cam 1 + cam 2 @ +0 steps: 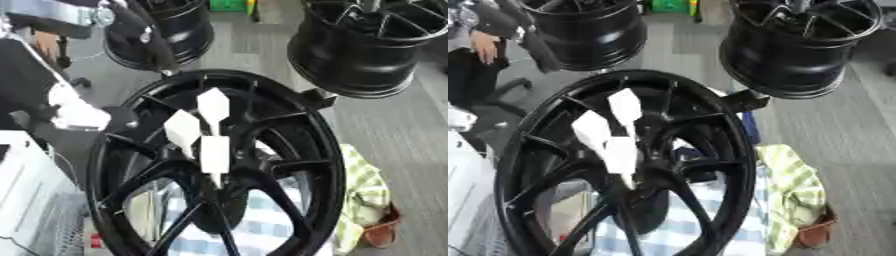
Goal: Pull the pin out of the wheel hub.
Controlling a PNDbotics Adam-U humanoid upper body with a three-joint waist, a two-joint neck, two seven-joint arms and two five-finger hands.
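Black wheel hub point(289, 130) upright; white shapes point(203, 132), perhaps pins, at centre; a person's hand visible at top left.

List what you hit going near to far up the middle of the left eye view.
Blue-and-white checked cloth → hub of the big black wheel → three white pins → wheel's far rim → grey floor → green item at the top edge.

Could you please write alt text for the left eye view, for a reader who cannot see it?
A large black wheel hub fills the view, standing tilted, with three white pins clustered near its centre. Checked cloth lies beneath it, and two more black wheels are raised above the grey floor behind. A robot hand shows at the left.
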